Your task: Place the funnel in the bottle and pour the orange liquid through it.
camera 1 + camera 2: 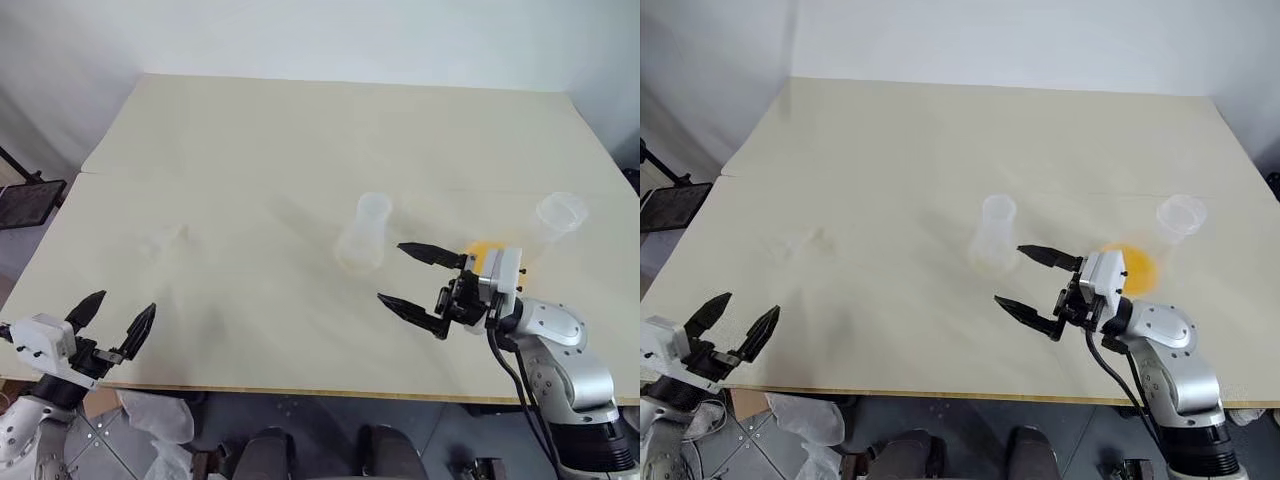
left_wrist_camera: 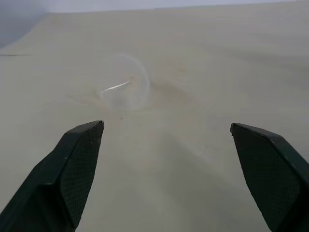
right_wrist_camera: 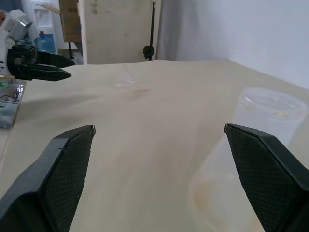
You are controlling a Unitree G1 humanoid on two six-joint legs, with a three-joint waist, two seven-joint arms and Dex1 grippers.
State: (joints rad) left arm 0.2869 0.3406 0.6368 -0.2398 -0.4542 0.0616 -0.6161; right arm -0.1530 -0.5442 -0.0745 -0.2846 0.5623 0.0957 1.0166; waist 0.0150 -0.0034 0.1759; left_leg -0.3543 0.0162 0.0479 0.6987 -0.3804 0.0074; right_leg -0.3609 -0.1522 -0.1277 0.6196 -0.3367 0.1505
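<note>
The table [image 1: 250, 150] carries three clear items. The funnel [image 2: 126, 89] lies on its side at the left, untouched. The bottle [image 1: 363, 234] stands upright near the centre. A second flask [image 1: 553, 222] stands at the right, with the orange liquid [image 1: 1132, 266] in its base. The left gripper [image 1: 112, 322] hovers at the near left edge, fingers spread wide and empty. The right gripper [image 1: 415, 281] sits just beside the bottle on its near right, fingers likewise wide apart, holding nothing.

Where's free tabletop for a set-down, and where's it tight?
Free: the whole far half of the table, and the stretch between the funnel and the bottle. Tight: the near right, where the right gripper, the bottle and the flask with orange liquid sit close together.
</note>
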